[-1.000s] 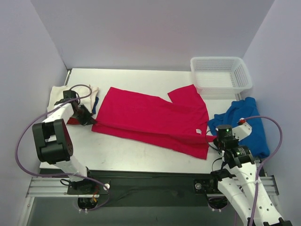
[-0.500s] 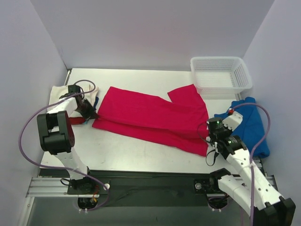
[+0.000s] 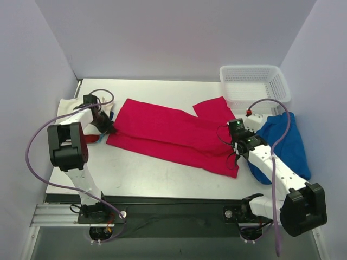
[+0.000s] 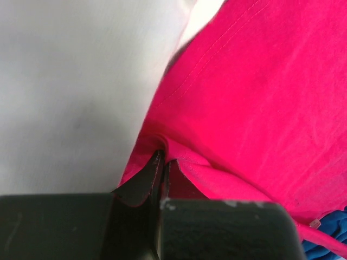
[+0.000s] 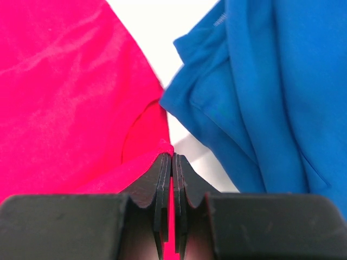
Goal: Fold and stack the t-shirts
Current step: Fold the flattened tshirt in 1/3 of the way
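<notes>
The red t-shirt (image 3: 173, 132) lies spread across the middle of the table, its near part doubled over. My left gripper (image 3: 106, 128) is shut on its left edge, and in the left wrist view the fingertips (image 4: 162, 158) pinch a fold of red cloth (image 4: 260, 97). My right gripper (image 3: 235, 134) is shut on the shirt's right edge, with red cloth (image 5: 65, 92) bunched between the tips (image 5: 172, 156). The blue t-shirt (image 3: 287, 143) lies crumpled at the right, close beside that gripper (image 5: 271, 81). The cream t-shirt (image 3: 66, 108) lies at the far left, behind the left arm.
A white lattice basket (image 3: 255, 86) stands at the back right, just beyond the red shirt's sleeve. Grey walls close the table on three sides. Bare table (image 3: 152, 173) shows along the near edge.
Both grippers have moved away from the near edge with red cloth in them. The right one went up and left, off the blue shirt, and the red shirt's near hem followed.
</notes>
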Controlling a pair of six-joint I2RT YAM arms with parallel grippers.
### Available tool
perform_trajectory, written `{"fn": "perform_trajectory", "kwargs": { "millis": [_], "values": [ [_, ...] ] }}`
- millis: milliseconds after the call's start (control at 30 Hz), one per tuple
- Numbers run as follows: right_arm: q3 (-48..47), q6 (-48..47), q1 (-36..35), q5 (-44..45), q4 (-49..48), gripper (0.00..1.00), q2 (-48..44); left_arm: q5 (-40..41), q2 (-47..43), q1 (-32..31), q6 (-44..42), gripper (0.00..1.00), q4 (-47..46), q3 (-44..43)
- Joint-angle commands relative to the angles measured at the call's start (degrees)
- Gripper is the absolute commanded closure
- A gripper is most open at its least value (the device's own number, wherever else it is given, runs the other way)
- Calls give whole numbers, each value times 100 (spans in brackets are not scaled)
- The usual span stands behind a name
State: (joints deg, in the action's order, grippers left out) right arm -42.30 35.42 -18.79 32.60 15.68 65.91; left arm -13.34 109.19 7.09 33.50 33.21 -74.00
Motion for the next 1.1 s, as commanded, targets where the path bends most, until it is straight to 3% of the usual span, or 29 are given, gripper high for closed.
{"fn": "perform_trajectory", "kwargs": {
  "millis": [0, 100, 133, 200, 233, 400, 567, 667, 700, 800, 900, 1067],
  "values": [
    [-418, -141, 33, 185, -197, 100, 290, -45, 146, -24, -1, 100, -324, -378],
    [-594, -88, 77, 247, -215, 100, 571, -168, 235, -59, -80, 84, -420, -484],
    [-638, -70, 94, 256, -215, 100, 642, -290, 252, -68, -115, 71, -499, -493],
    [-805, -18, 156, 273, -215, 100, 861, -449, 244, -76, -150, 55, -770, -475],
    [-875, 0, 173, 265, -215, 100, 940, -546, 200, -85, -142, 52, -885, -449],
    [-1559, 9, 349, 335, -136, 100, 1617, -582, -116, -190, -194, 44, -1457, -282],
    [-2360, -271, 604, 151, 14, 98, 2320, -406, -442, -217, -317, 41, -1388, -124],
    [-2739, -509, 648, 150, 84, 85, 2506, -274, -644, -208, -344, 41, -1291, 51],
    [-2800, -553, 657, 133, 84, 72, 2514, -257, -714, -208, -352, 40, -1300, 113],
    [-2845, -589, 657, 80, 84, 50, 2427, -195, -960, -208, -414, 39, -1186, 324],
    [-2722, -554, 622, -174, 136, 44, 2260, -151, -1153, -217, -475, 39, -1002, 526],
    [-2170, -554, 271, -649, 347, 44, 1926, 200, -1128, -296, -634, 39, -290, 641]
  ]
}}
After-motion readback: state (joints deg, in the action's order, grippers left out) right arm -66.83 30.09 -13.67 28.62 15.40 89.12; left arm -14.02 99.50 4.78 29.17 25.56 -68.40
